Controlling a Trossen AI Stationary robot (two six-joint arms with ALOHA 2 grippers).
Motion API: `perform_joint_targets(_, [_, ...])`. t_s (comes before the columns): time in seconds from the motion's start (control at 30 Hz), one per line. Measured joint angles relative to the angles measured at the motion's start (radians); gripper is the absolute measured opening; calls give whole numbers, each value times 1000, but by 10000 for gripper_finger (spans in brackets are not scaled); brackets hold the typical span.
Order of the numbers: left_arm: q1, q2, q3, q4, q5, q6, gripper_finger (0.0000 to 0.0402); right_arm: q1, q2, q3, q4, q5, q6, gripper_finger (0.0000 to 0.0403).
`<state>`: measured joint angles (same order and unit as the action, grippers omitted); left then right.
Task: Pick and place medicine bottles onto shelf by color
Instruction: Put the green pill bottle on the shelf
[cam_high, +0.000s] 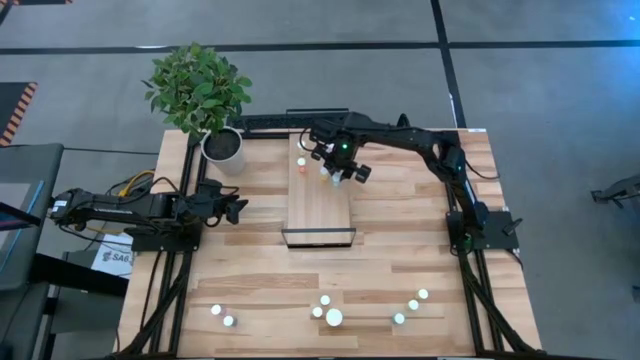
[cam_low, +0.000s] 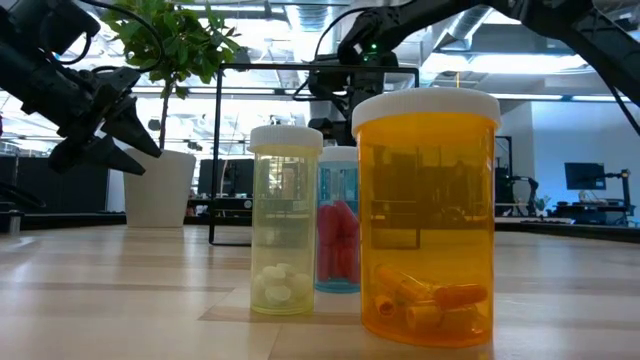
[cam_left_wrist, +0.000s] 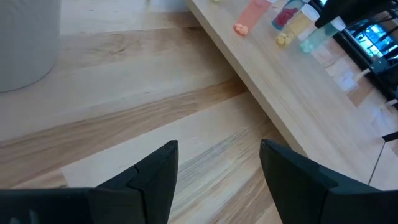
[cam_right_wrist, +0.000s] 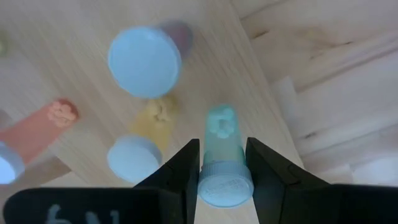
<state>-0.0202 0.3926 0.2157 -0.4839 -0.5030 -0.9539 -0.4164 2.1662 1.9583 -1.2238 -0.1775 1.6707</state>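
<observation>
- A teal bottle (cam_right_wrist: 222, 155) sits between the two fingers of the right hand (cam_right_wrist: 222, 171), which is closed on it just under its white cap; its long axis runs straight out from the wrist, with the pill end pointing at the shelf (cam_high: 320, 205) below.
- From overhead, the right hand (cam_high: 340, 165) hangs above the shelf's far end, near its right edge. Whether the bottle's base already touches the plank I cannot tell.
- Right beside it on the shelf stand a yellow bottle (cam_right_wrist: 146, 140), a blue-bodied one (cam_right_wrist: 149, 59) with dark pink pills and an orange-pink one (cam_right_wrist: 37, 134). My guess is that the coming move turns on lowering the teal bottle along its own axis into the bare plank at the edge side of the yellow one, without nudging that neighbour.
- The left hand (cam_high: 228, 207) waits over the bench (cam_high: 250, 290) left of the shelf, its fingers (cam_left_wrist: 155, 177) about half open with nothing between them; it is much farther from the teal bottle than the right.
- More bottles (cam_high: 330, 315) wait along the bench's near edge, well apart from the shelf; among them are a large orange one (cam_low: 427, 215) and a pale yellow one (cam_low: 285, 220).
- A potted plant (cam_high: 205, 95) stands at the far left corner.
</observation>
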Motion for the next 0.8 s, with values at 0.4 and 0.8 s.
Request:
perform_joint_targets(0.4, [0, 0, 0, 0, 0, 0, 212, -6, 0, 0, 11, 21, -4, 130])
perform_joint_targets(0.8, [0, 0, 0, 0, 0, 0, 212, 3, 0, 0, 34, 22, -3, 131])
